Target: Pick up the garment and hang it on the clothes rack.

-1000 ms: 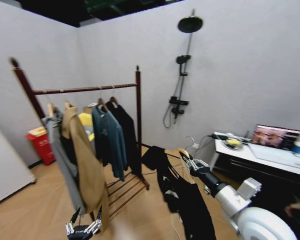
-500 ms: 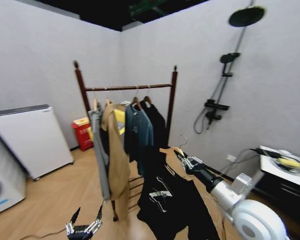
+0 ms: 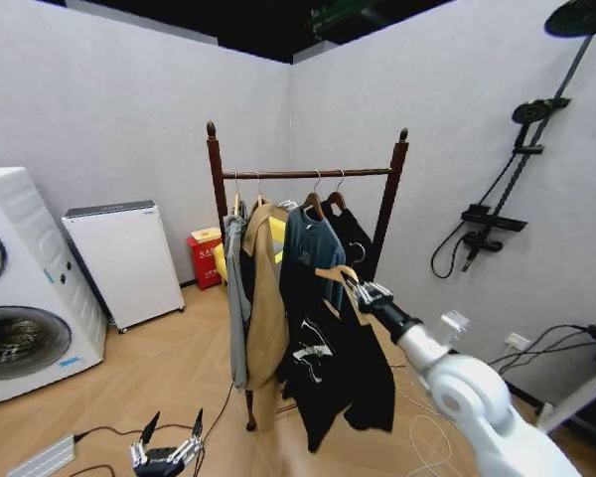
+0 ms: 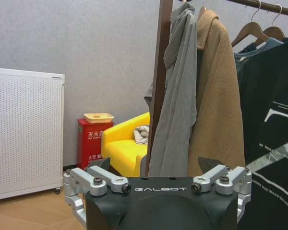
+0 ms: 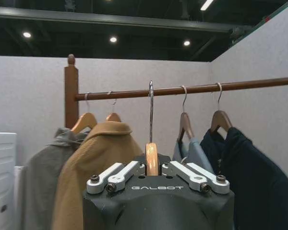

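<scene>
- Right gripper (image 3: pixel 363 292) is reaching out in front of the clothes rack (image 3: pixel 308 174), fingers clamped on the light wooden hanger (image 3: pixel 338 274) that is carrying the garment (image 3: pixel 328 368)
- In the right wrist view the right gripper (image 5: pixel 152 168) is pinching the hanger neck (image 5: pixel 152 158) between its fingers; the metal hook (image 5: pixel 150 110) is standing upright, its top just above the rail (image 5: pixel 192 89) line and not yet hooked on it
- Garment is hanging free below the hanger, clear of the floor, pale marks on its front, on the near side of the rack and overlapping the clothes there
- Rack is already bearing a grey piece (image 3: pixel 236 298) at far left, a long tan coat (image 3: pixel 266 308), a blue shirt (image 3: pixel 313 243) and a dark piece (image 3: pixel 356 238) at right
- Left gripper (image 3: pixel 166 455) is sitting low at the near edge, fingers spread apart and holding nothing; its wrist view is showing the left gripper (image 4: pixel 158 179) facing the rack's left post (image 4: pixel 159 86)
- White cabinet (image 3: pixel 124 260) and washing machine (image 3: pixel 20 288) are standing to the left of the rack; a red box (image 3: pixel 205 256) and a yellow seat (image 4: pixel 125 148) are sitting behind it by the far wall
</scene>
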Controlling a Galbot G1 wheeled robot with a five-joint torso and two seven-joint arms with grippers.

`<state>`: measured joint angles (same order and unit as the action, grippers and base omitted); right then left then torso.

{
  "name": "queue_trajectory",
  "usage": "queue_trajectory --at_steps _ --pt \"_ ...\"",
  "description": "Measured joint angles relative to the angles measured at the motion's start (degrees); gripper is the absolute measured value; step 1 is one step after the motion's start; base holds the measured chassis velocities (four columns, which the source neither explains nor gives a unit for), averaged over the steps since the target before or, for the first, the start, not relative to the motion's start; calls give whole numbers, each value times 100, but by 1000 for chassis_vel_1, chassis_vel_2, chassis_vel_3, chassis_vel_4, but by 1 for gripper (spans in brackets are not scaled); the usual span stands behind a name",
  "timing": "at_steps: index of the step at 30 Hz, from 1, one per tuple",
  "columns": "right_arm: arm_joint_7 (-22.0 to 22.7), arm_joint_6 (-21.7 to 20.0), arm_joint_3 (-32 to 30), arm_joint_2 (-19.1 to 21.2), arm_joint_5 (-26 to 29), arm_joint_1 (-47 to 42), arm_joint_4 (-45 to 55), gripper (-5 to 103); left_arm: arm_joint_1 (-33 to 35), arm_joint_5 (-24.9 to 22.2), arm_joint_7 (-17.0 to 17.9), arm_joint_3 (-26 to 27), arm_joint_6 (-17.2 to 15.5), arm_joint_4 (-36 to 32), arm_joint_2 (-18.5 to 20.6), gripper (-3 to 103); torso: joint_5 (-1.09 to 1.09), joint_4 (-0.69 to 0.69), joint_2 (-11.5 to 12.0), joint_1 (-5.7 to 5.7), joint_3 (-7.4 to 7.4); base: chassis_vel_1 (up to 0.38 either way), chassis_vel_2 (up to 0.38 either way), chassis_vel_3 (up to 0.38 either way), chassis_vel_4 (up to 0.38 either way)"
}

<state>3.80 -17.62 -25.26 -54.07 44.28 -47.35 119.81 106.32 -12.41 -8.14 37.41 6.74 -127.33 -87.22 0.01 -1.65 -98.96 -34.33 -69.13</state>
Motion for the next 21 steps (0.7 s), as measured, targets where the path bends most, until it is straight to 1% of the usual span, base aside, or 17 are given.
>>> queue_trajectory --at_steps 2,3,5,6,8,9,12,13,14,15,16,18,21 --pt "107 1 438 -85 -115 863 -576 9 0 0 -1 -1 0 0 0 100 -3 1 0 0 0 0 0 0 0" --pt "107 1 438 -85 -115 863 -576 9 0 0 -1 -1 0 0 0 100 -3 1 0 0 0 0 0 0 0" --pt "155 12 880 -238 -160 1495 -1094 9 0 0 -1 -1 0 0 0 100 -2 1 0 -1 0 0 0 0 0" --pt "155 12 880 -238 -160 1495 -1094 9 0 0 -1 -1 0 0 0 100 -2 1 0 -1 0 0 0 0 0" --pt "145 77 1277 -503 -383 2016 -1583 9 0 0 -1 -1 0 0 0 100 -2 1 0 -1 0 0 0 0 0" --pt "145 77 1277 -503 -383 2016 -1583 9 0 0 -1 -1 0 0 0 100 -2 1 0 -1 0 0 0 0 0" --pt "136 267 1745 -1018 -931 2761 -2398 9 0 0 0 0 0 0 0 100 -2 1 0 -1 0 0 0 0 0" --pt "136 267 1745 -1018 -931 2761 -2398 9 0 0 0 0 0 0 0 100 -2 1 0 -1 0 0 0 0 0" --pt "160 355 1908 -1291 -1143 3100 -2818 9 0 0 -1 -1 0 0 0 100 -3 2 0 0 0 0 0 0 0" --pt "175 418 2002 -1457 -1244 3322 -3126 9 0 0 -1 -1 0 0 -1 100 -3 3 0 0 0 0 0 0 0" --pt "175 418 2002 -1457 -1244 3322 -3126 9 0 0 -1 -1 0 0 -1 100 -3 3 0 0 0 0 0 0 0" --pt "184 531 2129 -1696 -1423 3710 -3686 9 0 0 0 0 0 0 -1 100 -3 3 1 -1 -1 0 0 0 0" --pt "183 582 2230 -1818 -1474 4037 -4074 9 0 0 -2 -1 0 0 0 100 -3 2 0 -1 0 0 0 0 0"
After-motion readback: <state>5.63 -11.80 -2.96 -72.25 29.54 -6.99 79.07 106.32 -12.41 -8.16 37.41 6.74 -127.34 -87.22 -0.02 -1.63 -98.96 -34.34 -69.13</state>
